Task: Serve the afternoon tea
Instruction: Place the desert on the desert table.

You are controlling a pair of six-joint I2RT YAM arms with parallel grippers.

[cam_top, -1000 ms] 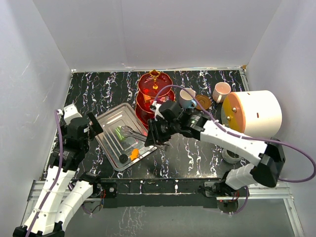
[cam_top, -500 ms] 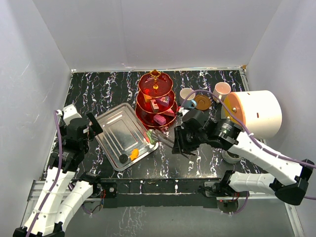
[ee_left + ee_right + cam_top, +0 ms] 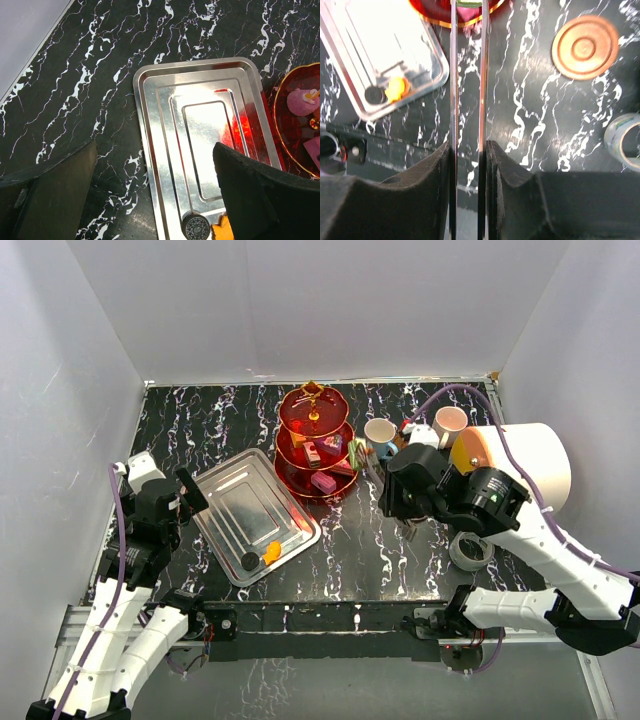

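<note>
**First:** "Over by the stand (image 3: 312, 432), what changed?"

**Second:** "Clenched on tongs (image 3: 453, 75), the right end effector (image 3: 402, 498) has brought a green sweet (image 3: 357, 452) from tray (image 3: 235, 495) to stand's edge; placing is next. The left end effector (image 3: 155, 195) hangs released."

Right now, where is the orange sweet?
Top view, left of centre: the orange sweet lies in the near corner of the silver tray, beside a black round piece.

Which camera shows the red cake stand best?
The top camera: the stand shows all three tiers from above. The left wrist camera catches only one tier's edge; the right wrist camera, just a red sliver at the top.
</note>
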